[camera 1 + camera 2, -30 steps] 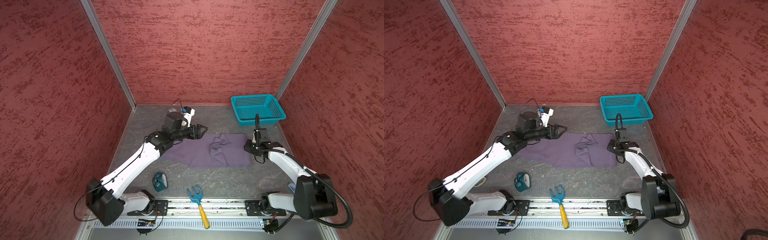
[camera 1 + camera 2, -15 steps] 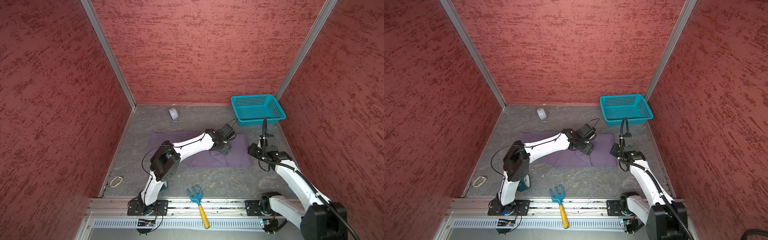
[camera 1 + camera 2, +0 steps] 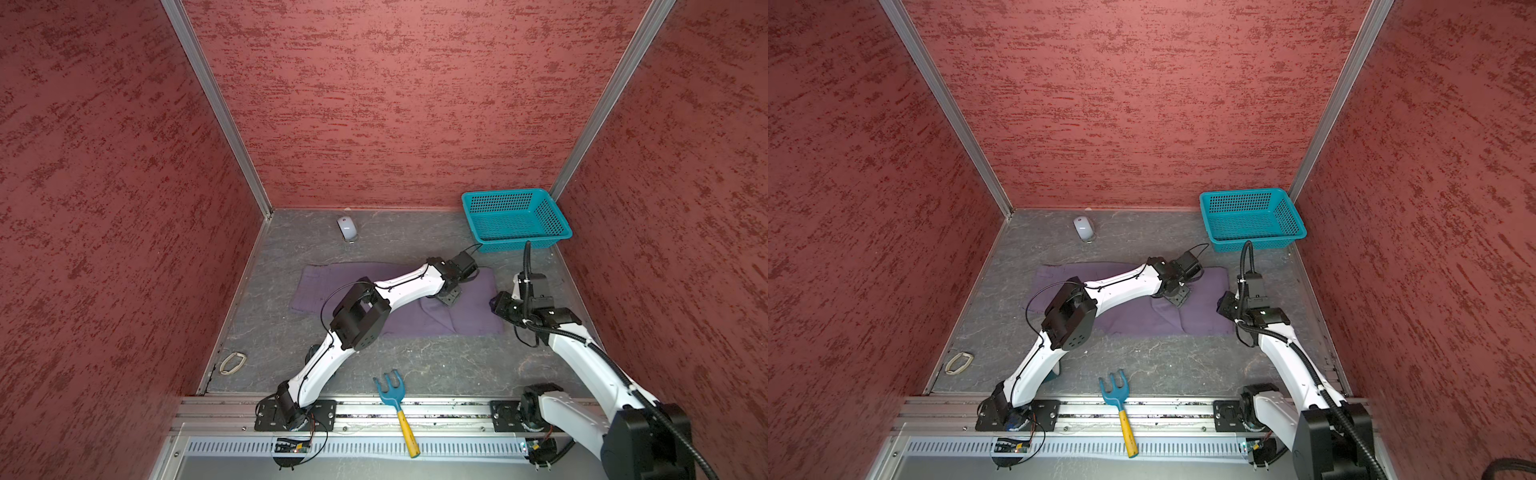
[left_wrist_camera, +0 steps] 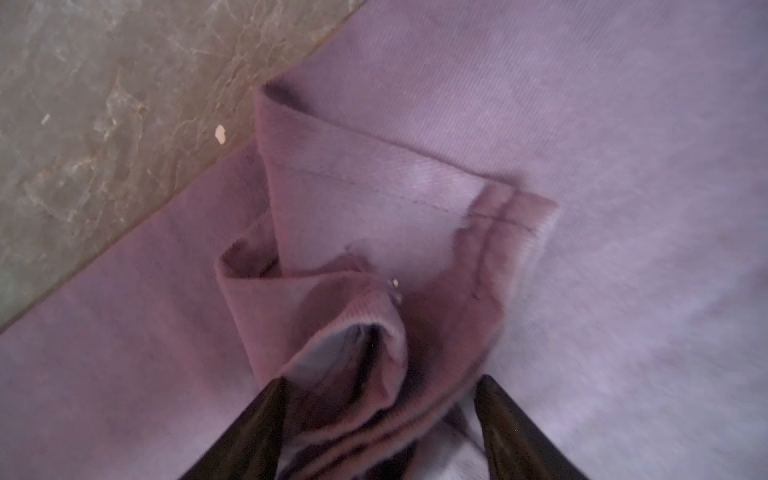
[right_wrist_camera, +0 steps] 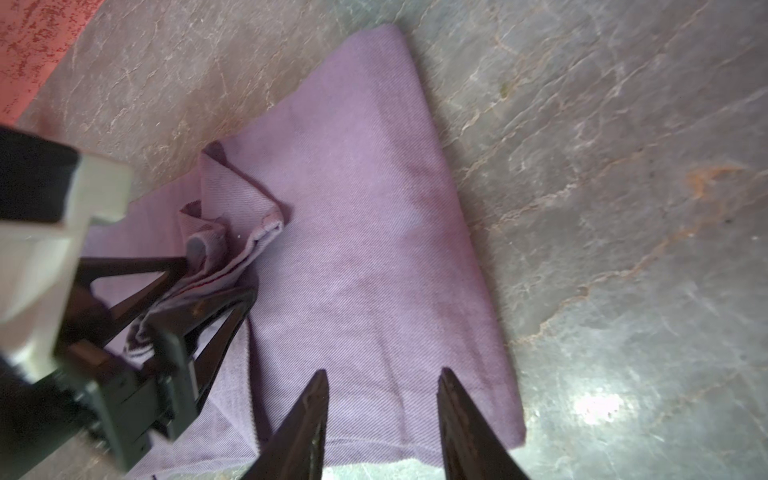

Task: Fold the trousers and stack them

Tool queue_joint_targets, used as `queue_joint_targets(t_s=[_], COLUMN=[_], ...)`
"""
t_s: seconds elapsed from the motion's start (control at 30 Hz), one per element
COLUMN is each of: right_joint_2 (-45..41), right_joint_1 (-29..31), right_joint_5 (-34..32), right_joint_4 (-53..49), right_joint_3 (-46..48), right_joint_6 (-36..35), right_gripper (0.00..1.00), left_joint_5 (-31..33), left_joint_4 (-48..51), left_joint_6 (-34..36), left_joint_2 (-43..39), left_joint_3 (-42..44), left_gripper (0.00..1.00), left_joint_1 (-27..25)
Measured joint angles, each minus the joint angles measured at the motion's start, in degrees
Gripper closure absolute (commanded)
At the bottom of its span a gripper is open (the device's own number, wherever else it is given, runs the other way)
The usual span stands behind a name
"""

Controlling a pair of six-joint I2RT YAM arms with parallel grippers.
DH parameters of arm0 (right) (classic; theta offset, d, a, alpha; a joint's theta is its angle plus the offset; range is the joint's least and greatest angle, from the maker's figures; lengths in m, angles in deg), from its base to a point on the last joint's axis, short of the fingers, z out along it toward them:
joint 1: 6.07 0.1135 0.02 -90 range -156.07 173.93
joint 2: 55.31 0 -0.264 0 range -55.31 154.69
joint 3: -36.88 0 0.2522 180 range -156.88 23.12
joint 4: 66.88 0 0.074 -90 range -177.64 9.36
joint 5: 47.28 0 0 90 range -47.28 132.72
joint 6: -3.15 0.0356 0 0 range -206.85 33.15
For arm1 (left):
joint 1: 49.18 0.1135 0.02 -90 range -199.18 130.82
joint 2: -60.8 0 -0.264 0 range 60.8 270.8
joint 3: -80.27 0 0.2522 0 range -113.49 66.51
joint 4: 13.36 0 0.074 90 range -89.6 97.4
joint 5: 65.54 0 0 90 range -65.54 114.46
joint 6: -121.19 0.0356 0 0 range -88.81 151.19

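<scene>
With the trousers point(image 3: 469, 316) spread mid-table point(image 3: 415, 361), the left gripper point(image 4: 382, 380), half closed round a bunched hem (gripped or not, I can't tell), should pinch every layer before lifting, while the right gripper point(image 5: 383, 371) hovers part-open, empty, over their right end.

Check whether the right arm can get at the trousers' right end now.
Probably yes: the right gripper hangs open over that end of the trousers, bare cloth beneath; the left gripper straddles a bunched fold clear of it.
</scene>
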Motion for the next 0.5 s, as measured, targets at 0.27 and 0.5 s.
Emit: queue_joint_targets(t_s=[0.27, 0.5], right_joint_2=[-8.96, -9.68], right_joint_1=[0.00, 0.00], right_joint_5=[0.42, 0.76], right_joint_4=[-1.77, -1.84], right_joint_3=[1.42, 6.38], right_joint_6=[1.95, 4.83], right_gripper=[0.55, 0.56], left_joint_5=[-2.95, -14.56], left_joint_4=[-3.87, -13.05], left_joint_6=[-5.51, -14.88], left_joint_2=[-5.46, -24.85], left_joint_3=[8.39, 31.10], left_gripper=[0.79, 0.34], left_joint_1=[4.96, 15.96])
